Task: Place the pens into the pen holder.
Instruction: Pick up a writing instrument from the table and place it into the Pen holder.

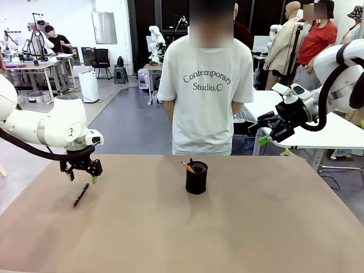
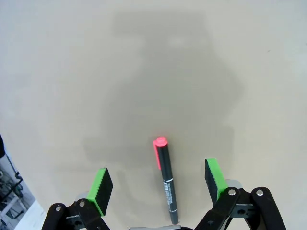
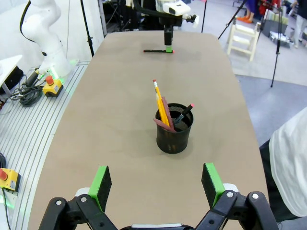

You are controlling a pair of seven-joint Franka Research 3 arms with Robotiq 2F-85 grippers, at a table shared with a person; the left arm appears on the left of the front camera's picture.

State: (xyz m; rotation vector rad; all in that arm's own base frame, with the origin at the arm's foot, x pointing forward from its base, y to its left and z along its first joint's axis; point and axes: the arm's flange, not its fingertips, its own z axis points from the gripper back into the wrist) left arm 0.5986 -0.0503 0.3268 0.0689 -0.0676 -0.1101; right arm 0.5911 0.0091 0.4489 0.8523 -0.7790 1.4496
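A black pen with red ends [image 1: 80, 195] lies flat on the table's left part. My left gripper [image 1: 83, 178] hangs open just above its far end. In the left wrist view the pen [image 2: 166, 184] lies between the green pads [image 2: 100, 184], touching neither, with my left gripper [image 2: 157, 184] straddling it. The black mesh pen holder [image 1: 196, 178] stands mid-table. It holds two orange-yellow pencils [image 3: 160, 102], a reddish-pink pen [image 3: 167, 114] and a black pen [image 3: 184, 114]. My right gripper [image 1: 261, 132] is raised at the far right, open and empty. Its pads [image 3: 100, 181] frame the holder [image 3: 174, 135] from a distance.
A person in a white T-shirt [image 1: 205, 91] stands at the table's far edge behind the holder, hands out of sight. The brown tabletop [image 1: 256, 227] is bare right of the holder. A white side table [image 1: 335, 133] stands beyond the right corner.
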